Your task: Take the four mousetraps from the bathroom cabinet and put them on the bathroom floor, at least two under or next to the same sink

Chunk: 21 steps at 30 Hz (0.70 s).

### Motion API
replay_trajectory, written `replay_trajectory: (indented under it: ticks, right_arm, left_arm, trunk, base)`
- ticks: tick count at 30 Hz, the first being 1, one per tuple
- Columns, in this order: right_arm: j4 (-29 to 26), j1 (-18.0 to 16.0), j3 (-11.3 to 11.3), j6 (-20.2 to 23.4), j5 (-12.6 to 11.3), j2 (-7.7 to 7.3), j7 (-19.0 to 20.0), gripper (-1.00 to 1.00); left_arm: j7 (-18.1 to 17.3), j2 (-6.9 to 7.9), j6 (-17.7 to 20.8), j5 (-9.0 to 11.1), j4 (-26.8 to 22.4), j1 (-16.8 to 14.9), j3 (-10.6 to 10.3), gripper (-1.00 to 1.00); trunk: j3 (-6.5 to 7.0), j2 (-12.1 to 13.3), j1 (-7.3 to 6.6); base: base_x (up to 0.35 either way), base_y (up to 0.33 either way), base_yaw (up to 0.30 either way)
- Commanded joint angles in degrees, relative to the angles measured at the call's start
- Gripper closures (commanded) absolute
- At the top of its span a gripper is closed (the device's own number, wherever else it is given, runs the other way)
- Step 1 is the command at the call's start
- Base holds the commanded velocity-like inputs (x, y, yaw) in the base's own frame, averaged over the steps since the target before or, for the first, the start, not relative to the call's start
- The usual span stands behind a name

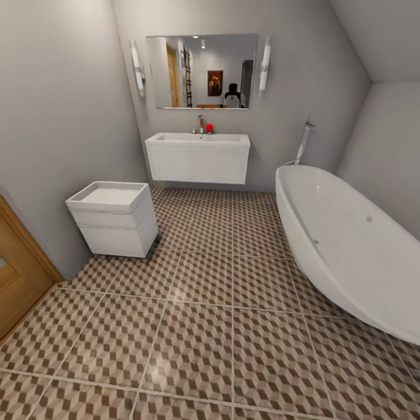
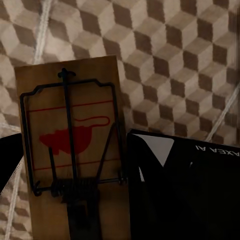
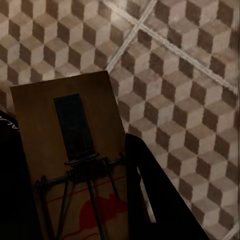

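- Bathroom floor [image 1: 198, 326] of big square tiles printed with a brown, beige and white cube pattern and pale grout lines takes up most of the head view.
- At the back wall there's the wide white rectangular sink [image 1: 197, 140] on a white wall-hung vanity, with a chrome tap [image 1: 200, 123] and a little red thing [image 1: 209, 128] just beside the tap, can't tell what it is.
- Above it hangs a rectangular mirror [image 1: 201, 71] with a long white wall light on each side.
- Off to the left of the sink, a low white boxy unit [image 1: 114, 217] stands on the tiles against the grey wall, and a slice of orange-brown wooden door [image 1: 17, 280] pokes in at the left edge.
- The white oval bathtub [image 1: 350, 245] runs along the right side.
- Left wrist view: the left claw [image 2: 75, 210] is pinching a flat tan wooden mousetrap [image 2: 75, 130] with dark wire and a red mouse mark, held over the cube tiles.
- Right wrist view: the right claw [image 3: 75, 200] is clamped on a second tan wooden mousetrap [image 3: 70, 150], same wire and red print, also above the patterned floor near a crossing of grout lines.
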Motion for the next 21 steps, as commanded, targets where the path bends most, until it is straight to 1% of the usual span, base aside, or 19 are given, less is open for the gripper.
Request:
replay_trajectory:
  ticks: [1,6,10,18,21]
  right_arm:
    - [0.0,0.0,0.4,-0.1,-0.6,-0.01,0.3,1.0]
    - [-0.1,0.0,0.4,-0.2,-0.7,-0.01,0.3,1.0]
    - [0.0,0.0,0.3,-0.2,-0.7,-0.01,0.3,1.0]
    - [0.0,0.0,0.2,-0.2,-0.7,-0.01,0.3,1.0]
    - [0.0,0.0,0.3,-0.2,-0.7,-0.01,0.3,1.0]
  left_arm:
    - [-0.2,0.01,0.1,0.3,0.1,-0.1,-0.1,1.0]
    - [-0.1,0.01,0.1,0.3,0.1,-0.1,-0.1,1.0]
    - [-0.1,0.01,0.1,0.3,0.1,-0.1,-0.1,1.0]
    - [-0.1,0.1,0.1,0.3,0.1,-0.1,-0.1,1.0]
    - [0.0,0.1,0.1,0.3,0.1,-0.1,-0.1,1.0]
  trunk:
    - [-0.05,0.0,0.03]
    - [-0.04,0.0,0.03]
    - [0.1,0.0,0.03]
    - [0.51,0.0,0.03]
    - [0.6,0.0,0.03]
  base:
    - [0.331,0.0,0.0]
    - [0.332,0.0,-0.029]
    - [0.332,0.014,-0.266]
    - [0.331,0.079,-0.286]
    - [0.331,0.093,-0.151]
